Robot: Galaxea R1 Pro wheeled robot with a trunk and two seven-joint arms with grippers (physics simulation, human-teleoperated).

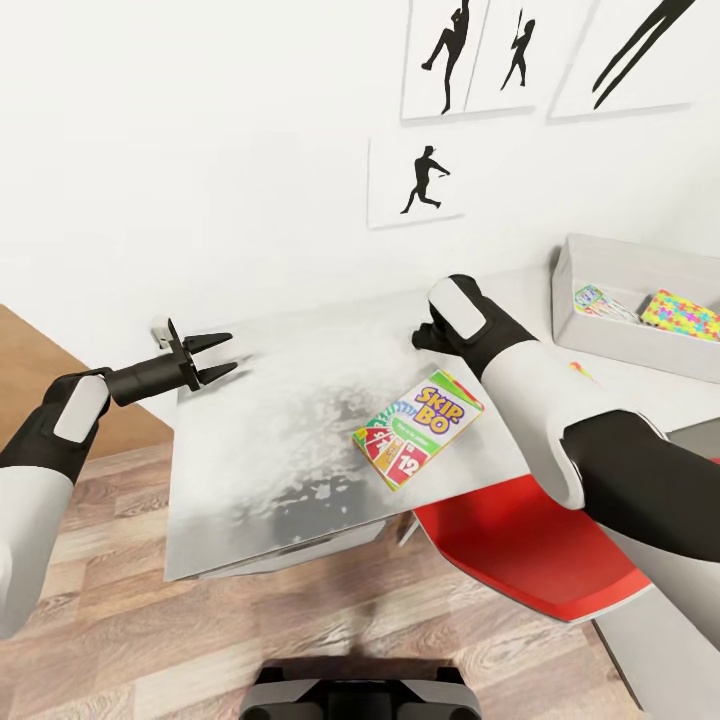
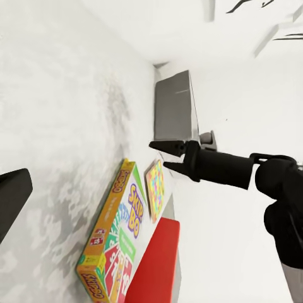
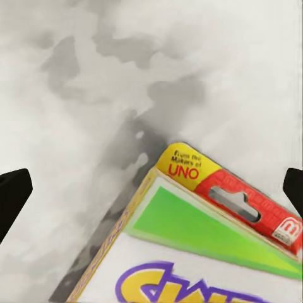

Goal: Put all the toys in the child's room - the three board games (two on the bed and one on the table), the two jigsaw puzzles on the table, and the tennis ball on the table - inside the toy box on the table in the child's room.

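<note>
White walls with black silhouette pictures (image 1: 430,178) back the mottled pale grey table top (image 1: 270,450) in front of me. On it lies the flat orange-green "Skip-Bo" board game box (image 1: 418,429), face up near the front edge. My right gripper (image 2: 169,156) hangs above its far end, jaws spread wide and empty, the "UNO" label (image 3: 183,165) between them. My left gripper (image 1: 212,357) hovers parted and empty, well apart over the table's other side. The shallow pale grey toy box (image 1: 600,335) sits further along, already holding one multicolour jigsaw puzzle and a game. I judge I should centre the jaws across the box's narrow width and drop straight down before closing, so the flat box does not skid.
</note>
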